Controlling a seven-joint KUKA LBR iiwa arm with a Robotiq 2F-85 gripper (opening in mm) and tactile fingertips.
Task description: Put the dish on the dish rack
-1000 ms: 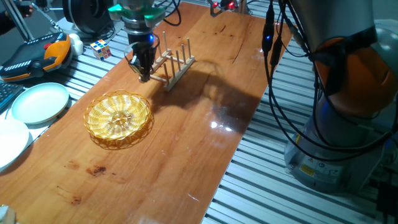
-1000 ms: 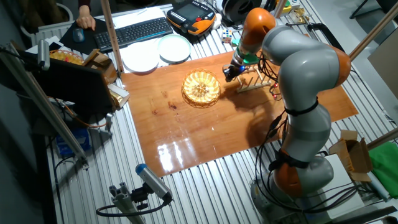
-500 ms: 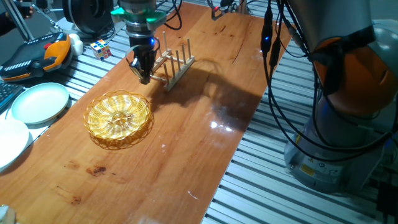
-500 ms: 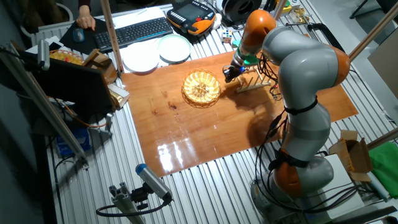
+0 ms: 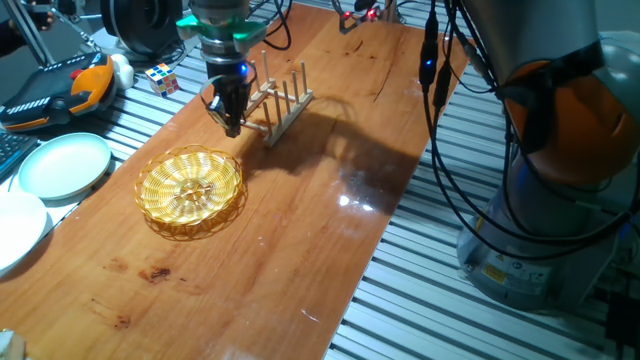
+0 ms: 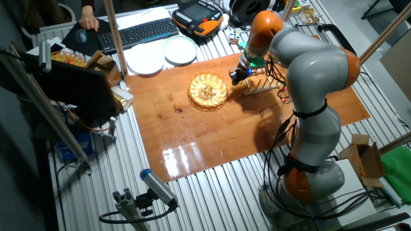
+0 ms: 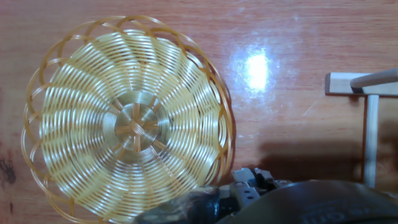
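The dish (image 5: 190,190), a round golden woven basket, lies flat on the wooden table (image 5: 300,250), toward its left side. The dish rack (image 5: 282,100), light wood with upright pegs, stands behind it. My gripper (image 5: 231,126) hangs a hand's width above the table between the dish's far rim and the rack's near end. Its fingers look pressed together and hold nothing. In the other fixed view the gripper (image 6: 235,79) sits between the dish (image 6: 207,90) and the rack (image 6: 260,82). The hand view looks straight down on the dish (image 7: 127,121), with a rack rail (image 7: 371,130) at the right edge.
A pale green plate (image 5: 65,165) and a white plate (image 5: 15,230) lie off the table's left edge on the slatted bench. A Rubik's cube (image 5: 163,78) and an orange-black pendant (image 5: 60,90) lie beyond them. Cables (image 5: 440,120) hang along the table's right edge.
The gripper has shifted only very slightly by the rack's near end. Dish and rack have not moved.
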